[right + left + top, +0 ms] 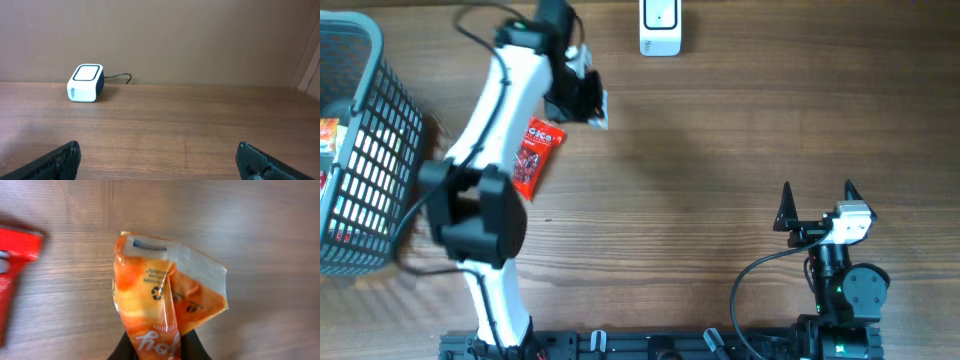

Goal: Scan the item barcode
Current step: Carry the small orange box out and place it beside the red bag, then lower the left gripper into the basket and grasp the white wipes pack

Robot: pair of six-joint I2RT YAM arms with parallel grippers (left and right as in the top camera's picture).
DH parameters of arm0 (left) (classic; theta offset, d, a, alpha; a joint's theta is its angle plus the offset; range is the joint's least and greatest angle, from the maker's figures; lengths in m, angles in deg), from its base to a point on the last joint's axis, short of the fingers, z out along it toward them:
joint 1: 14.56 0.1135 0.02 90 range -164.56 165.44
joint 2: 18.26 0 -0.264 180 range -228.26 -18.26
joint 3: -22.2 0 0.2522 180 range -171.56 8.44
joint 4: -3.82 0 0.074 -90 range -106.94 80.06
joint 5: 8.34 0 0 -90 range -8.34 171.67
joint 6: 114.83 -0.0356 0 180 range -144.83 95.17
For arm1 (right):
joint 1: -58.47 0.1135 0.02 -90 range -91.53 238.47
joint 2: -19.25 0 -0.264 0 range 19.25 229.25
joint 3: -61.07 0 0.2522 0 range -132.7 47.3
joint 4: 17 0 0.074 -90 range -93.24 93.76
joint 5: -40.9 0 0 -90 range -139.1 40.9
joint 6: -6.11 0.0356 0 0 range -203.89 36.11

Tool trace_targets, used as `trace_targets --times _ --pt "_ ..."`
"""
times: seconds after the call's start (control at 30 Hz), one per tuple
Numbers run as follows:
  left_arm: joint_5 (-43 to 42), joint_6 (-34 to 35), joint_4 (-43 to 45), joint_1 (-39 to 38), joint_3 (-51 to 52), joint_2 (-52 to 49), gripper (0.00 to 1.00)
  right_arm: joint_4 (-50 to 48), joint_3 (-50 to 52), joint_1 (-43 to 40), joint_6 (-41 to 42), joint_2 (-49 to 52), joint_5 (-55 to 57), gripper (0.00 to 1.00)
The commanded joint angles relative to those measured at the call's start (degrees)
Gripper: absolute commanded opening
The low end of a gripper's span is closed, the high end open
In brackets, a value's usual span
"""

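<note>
My left gripper is shut on an orange snack packet, held above the wooden table; from overhead only the packet's edge shows beside the fingers. No barcode can be made out on the face that shows. The white scanner box stands at the table's far edge, to the right of the held packet. My right gripper rests open near the front right, nothing between its fingers.
A red snack packet lies on the table just left of the held one. A dark wire basket with more packets stands at the far left. The scanner's cable runs off behind it.
</note>
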Motion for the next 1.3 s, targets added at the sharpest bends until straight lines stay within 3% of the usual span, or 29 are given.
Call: trace_targets --times 0.0,0.1,0.17,0.27,0.33,0.37,0.4,0.43,0.63,0.83,1.03,1.27 --pt "2.3 5.0 3.6 -1.3 5.7 -3.2 0.06 -0.1 0.1 -0.3 -0.2 -0.5 1.0 1.00" --pt "2.3 5.6 5.5 -1.5 8.9 -4.2 0.16 -0.1 0.1 -0.3 -0.2 -0.5 1.0 1.00" --pt "2.8 5.5 5.5 -1.5 9.8 -4.4 0.34 -0.1 0.1 -0.3 -0.2 -0.5 1.0 1.00" --pt "4.5 5.5 5.3 -1.4 9.8 -4.4 0.40 -0.1 0.1 -0.3 -0.2 -0.5 1.0 1.00" --pt "4.7 5.5 5.3 -1.2 9.8 -4.4 0.55 -0.1 0.1 -0.3 -0.2 -0.5 1.0 1.00" --pt "4.7 5.5 5.3 -1.2 9.8 -4.4 0.72 -0.1 0.1 -0.3 -0.2 -0.5 1.0 1.00" --pt "4.7 5.5 5.3 -1.0 9.8 -4.4 0.96 -0.1 0.1 -0.3 -0.2 -0.5 1.0 1.00" --pt "4.6 5.5 5.3 -0.8 9.7 -4.3 1.00 -0.1 0.1 -0.3 -0.2 -0.5 1.0 1.00" --pt "4.3 5.5 -0.8 1.9 3.8 -1.5 1.00 -0.1 0.1 -0.3 -0.2 -0.5 1.0 1.00" --pt "4.7 3.1 -8.9 6.0 -11.7 8.8 1.00 -0.1 0.1 -0.3 -0.2 -0.5 1.0 1.00" --pt "16.6 3.6 -7.1 11.6 -17.5 20.3 1.00 -0.1 0.1 -0.3 -0.2 -0.5 1.0 1.00" --pt "27.1 3.6 -2.8 23.9 -17.5 30.9 1.00 -0.1 0.1 -0.3 -0.2 -0.5 1.0 1.00"
